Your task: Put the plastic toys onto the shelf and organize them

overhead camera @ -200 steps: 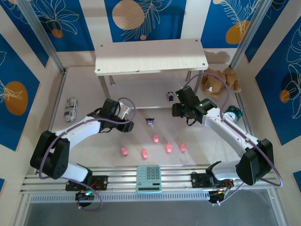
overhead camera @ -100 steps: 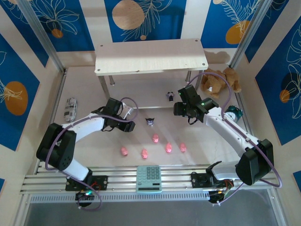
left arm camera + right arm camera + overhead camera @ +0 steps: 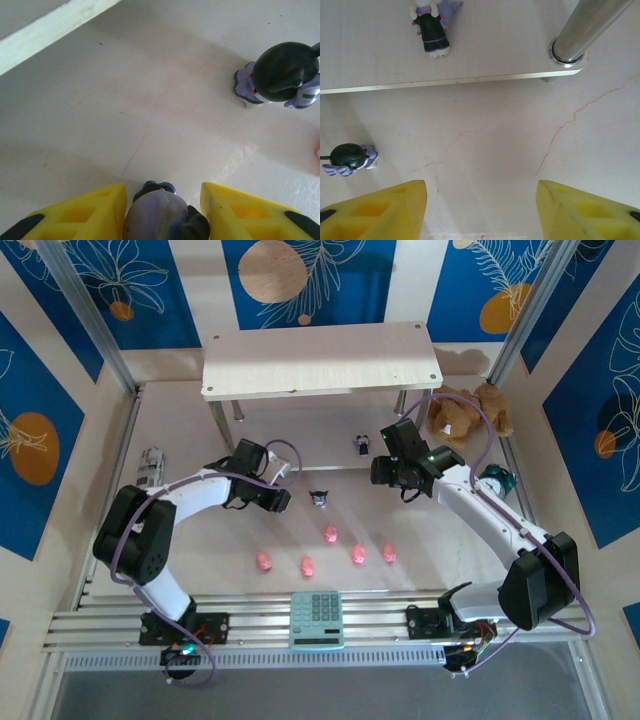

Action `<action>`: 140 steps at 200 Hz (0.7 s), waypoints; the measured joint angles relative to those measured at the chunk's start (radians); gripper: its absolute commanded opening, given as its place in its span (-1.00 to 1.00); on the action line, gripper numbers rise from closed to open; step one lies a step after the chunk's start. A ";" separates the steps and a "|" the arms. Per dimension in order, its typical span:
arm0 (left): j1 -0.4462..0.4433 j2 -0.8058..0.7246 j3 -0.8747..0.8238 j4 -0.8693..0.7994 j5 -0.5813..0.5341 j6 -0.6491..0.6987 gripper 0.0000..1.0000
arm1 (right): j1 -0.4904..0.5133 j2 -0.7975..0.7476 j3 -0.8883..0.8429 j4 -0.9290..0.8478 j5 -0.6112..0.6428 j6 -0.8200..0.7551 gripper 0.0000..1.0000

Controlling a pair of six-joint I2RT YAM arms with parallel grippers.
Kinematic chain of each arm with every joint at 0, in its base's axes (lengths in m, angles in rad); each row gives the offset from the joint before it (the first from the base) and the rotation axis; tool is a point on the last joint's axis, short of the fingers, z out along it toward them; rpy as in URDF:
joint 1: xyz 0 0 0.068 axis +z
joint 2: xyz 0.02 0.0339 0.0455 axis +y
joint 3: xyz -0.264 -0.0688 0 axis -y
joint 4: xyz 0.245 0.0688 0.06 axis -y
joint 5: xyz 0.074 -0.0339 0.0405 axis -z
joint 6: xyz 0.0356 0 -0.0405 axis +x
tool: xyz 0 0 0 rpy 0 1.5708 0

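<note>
Barely begun: one dark figure (image 3: 432, 30) lies on the shelf's (image 3: 320, 360) lower board, the left gripper (image 3: 162, 187) pinches a second figure (image 3: 155, 220), the right gripper (image 3: 480, 185) hangs spread and empty, and the third figure (image 3: 320, 498) and five pink pigs (image 3: 330, 533) wait on the table (image 3: 230, 540).

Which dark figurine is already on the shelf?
The figurine on the shelf's lower board; another stands on the table, the third sits in the left gripper.
</note>
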 measured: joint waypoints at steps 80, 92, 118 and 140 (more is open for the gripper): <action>0.000 -0.014 0.013 -0.053 0.011 0.032 -0.41 | -0.007 0.000 0.000 0.002 -0.013 0.000 0.21; 0.000 -0.037 0.011 -0.060 0.005 0.037 -0.41 | -0.007 0.000 0.000 0.004 -0.016 0.000 0.21; -0.001 -0.117 0.010 -0.066 -0.019 0.054 -0.41 | -0.007 0.000 -0.005 0.008 -0.018 0.001 0.21; -0.006 -0.179 0.018 -0.073 -0.043 0.082 -0.41 | -0.005 0.000 -0.013 0.007 -0.019 0.001 0.21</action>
